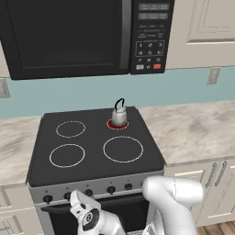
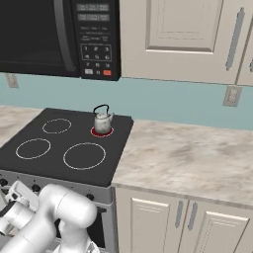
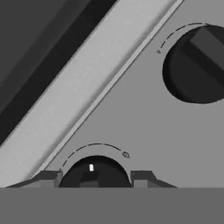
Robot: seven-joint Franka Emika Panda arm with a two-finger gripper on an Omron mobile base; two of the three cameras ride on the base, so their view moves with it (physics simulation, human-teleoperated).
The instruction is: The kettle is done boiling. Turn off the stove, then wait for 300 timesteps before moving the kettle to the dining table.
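Standing on the far right burner [image 1: 117,124], which glows red, the kettle [image 1: 119,114] is seen upright on the stove [image 1: 92,156], spout toward the right. The gripper [image 3: 95,177] is held low at the stove's front panel [image 3: 131,118], its fingers [image 3: 49,178] set either side of a black knob [image 3: 94,173]; contact cannot be told. A second knob [image 3: 197,65] lies just beside. A microwave [image 1: 82,36] hangs above.

No word can be read. The microwave [image 1: 69,36] keypad [image 1: 150,48] bears rows of digits, 1 to 9, with a 0 below. On the stove [image 1: 96,142] panel, each knob [image 3: 199,65] has an arc with a small mark at its end.
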